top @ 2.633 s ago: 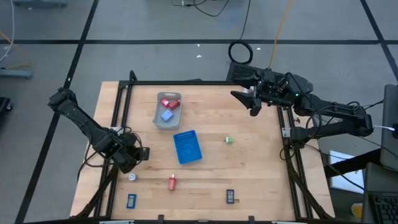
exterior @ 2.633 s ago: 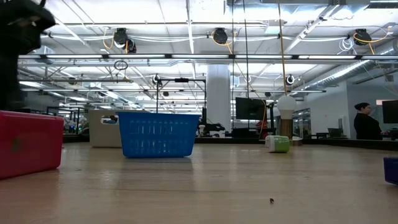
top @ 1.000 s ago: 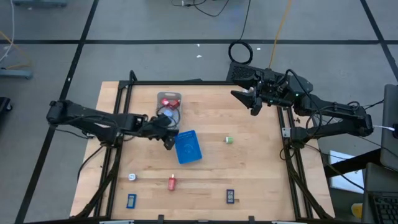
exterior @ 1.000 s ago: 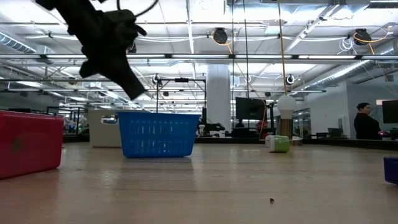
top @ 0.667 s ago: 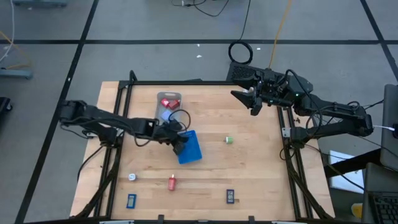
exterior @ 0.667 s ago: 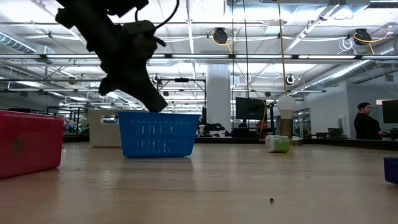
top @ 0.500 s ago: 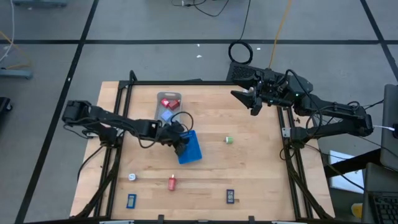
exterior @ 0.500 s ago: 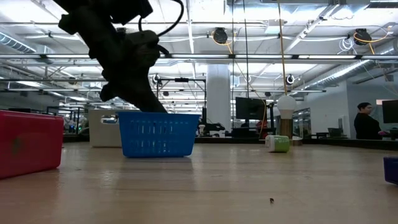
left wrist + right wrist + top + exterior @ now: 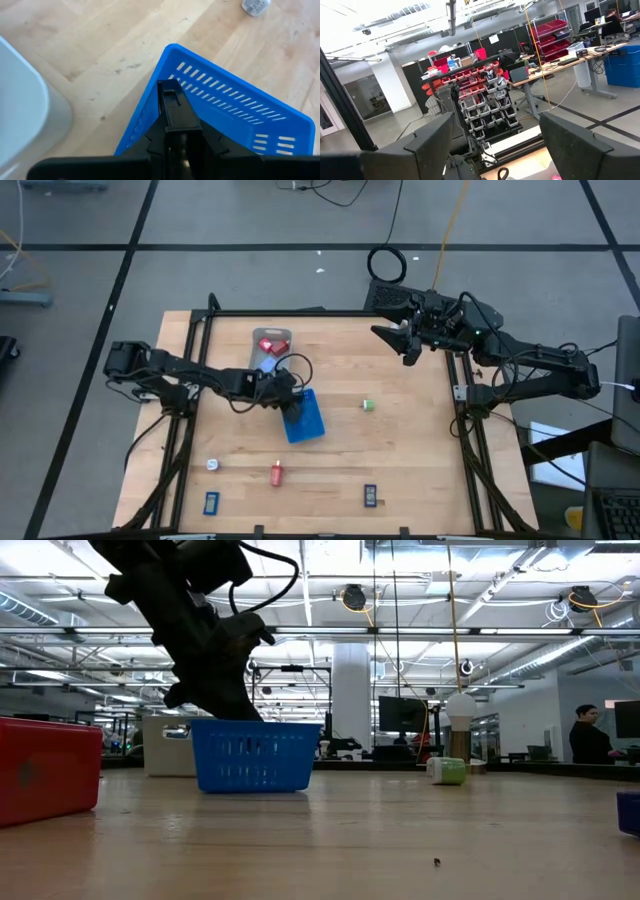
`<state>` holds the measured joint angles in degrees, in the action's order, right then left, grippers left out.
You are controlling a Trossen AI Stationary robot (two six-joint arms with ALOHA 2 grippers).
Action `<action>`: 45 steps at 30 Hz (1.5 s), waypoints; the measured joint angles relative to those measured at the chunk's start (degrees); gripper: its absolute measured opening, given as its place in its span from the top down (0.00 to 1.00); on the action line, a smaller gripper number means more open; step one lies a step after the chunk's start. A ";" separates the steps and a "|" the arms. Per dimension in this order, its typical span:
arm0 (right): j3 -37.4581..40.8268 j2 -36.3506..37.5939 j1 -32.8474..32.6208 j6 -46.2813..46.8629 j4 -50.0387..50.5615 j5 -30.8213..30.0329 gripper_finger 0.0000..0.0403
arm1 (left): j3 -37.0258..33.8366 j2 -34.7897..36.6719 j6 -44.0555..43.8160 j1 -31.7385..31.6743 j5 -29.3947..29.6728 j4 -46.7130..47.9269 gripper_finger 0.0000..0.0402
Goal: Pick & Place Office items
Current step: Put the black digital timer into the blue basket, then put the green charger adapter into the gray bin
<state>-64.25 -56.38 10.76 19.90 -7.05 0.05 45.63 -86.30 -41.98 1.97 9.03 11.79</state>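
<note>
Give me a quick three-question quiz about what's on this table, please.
1. True or false: the left gripper hangs over the blue basket, jaws shut.
2. What colour is the small piece lying right of the basket?
3. The right gripper is: A) in the grey tray; B) raised at the table's far right corner, jaws open; C) on the red piece.

Key: 1 true; 2 green; 3 B.
</note>
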 joint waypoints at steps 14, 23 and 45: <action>0.00 0.00 0.01 0.00 -0.02 0.00 0.28 | 0.00 0.00 -0.14 -0.62 -0.02 -0.03 0.69; 0.00 0.00 0.01 0.01 -0.02 0.02 0.28 | 0.00 0.04 -0.21 -0.62 -1.15 -0.11 0.62; 0.00 0.02 0.00 0.44 1.89 0.24 0.28 | -0.09 6.03 -1.42 -0.62 -5.05 -6.72 0.62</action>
<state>-64.25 -56.36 10.77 20.34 -5.16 0.30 45.54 -80.27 -43.40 1.34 3.99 5.07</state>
